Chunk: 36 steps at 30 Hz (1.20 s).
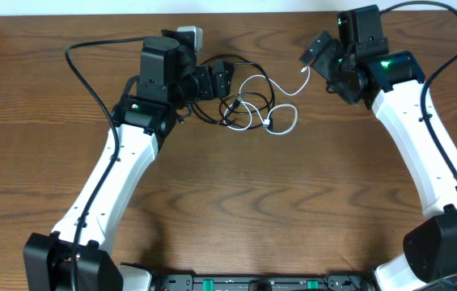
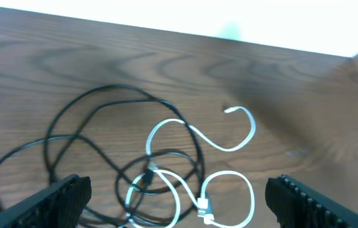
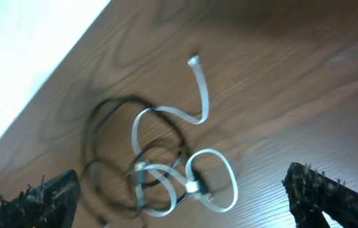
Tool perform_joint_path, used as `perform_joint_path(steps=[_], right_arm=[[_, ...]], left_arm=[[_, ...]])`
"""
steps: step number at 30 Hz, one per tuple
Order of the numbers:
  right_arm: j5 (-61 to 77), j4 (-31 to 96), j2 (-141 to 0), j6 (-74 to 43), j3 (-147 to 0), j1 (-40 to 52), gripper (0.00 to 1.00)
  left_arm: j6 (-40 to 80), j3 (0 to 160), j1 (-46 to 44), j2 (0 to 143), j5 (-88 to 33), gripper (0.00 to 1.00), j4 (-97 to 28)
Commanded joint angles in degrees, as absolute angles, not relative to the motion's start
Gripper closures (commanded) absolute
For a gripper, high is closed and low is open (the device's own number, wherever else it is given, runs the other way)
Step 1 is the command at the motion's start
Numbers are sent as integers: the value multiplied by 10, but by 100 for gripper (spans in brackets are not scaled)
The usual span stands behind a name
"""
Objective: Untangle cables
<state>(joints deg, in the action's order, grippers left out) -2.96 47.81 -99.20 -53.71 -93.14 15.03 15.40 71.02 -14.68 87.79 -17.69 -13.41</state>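
The cables lie in one loose tangle on the wooden worktop (image 1: 228,202). They sit between the two tools and nearer the left tool (image 1: 216,81), which hangs just beside the black loops. The left tool's fingers (image 2: 58,199) stand wide apart with nothing gripped. In its wrist view the knot sits below and ahead of the gap. The right tool (image 1: 315,55) is likewise spread wide and holds nothing.

The tangle's long axis runs from the left tool toward the right tool. The black cables (image 2: 112,87) form wide rounded loops on the left tool's side and cross one another at the knot. The white cable (image 3: 204,95) snakes out of the knot in an S-curve. Its free plug (image 1: 305,73) points at the right tool and ends just short of that tool's fingers. Its other plug (image 2: 203,206) lies by the knot, close under the left tool. Any marking on the plugs is too small to read.
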Motion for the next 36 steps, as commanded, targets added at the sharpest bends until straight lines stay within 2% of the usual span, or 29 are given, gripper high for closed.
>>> perform_joint_path(steps=[1, 7, 14, 18, 21, 23, 25, 30, 34, 35, 36], right_arm=[[-97, 489, -1008, -526, -931, 157, 1], [-57, 473, -1046, -423, -930, 179, 1], [-7, 486, -1080, -419, -930, 201, 1], [-2, 467, -1094, -416, -930, 220, 1], [48, 423, -1099, -335, -930, 234, 1], [97, 388, -1102, -262, -930, 248, 4], [93, 381, -1107, -256, -930, 262, 4], [102, 389, -1129, -256, -930, 280, 2], [156, 389, -1154, -256, -930, 290, 3], [173, 384, -1161, -256, -930, 293, 3], [185, 379, -1169, -256, -930, 298, 8]], left_arm=[[177, 716, -144, 905, -138, 7, -142], [280, 716, -144, 992, -139, 7, -163], [309, 716, -144, 1034, -181, 6, -183], [310, 716, -144, 1034, -96, 7, -191], [310, 716, -144, 1035, -22, 7, -205], [310, 716, -142, 1035, 47, 7, -218], [325, 716, -131, 1035, 82, 7, -228], [387, 716, -74, 1035, 66, 7, -257], [389, 716, -19, 1035, -8, 7, -259], [389, 716, -8, 1035, -17, 7, -259], [389, 716, 1, 1035, -21, 7, -259]])
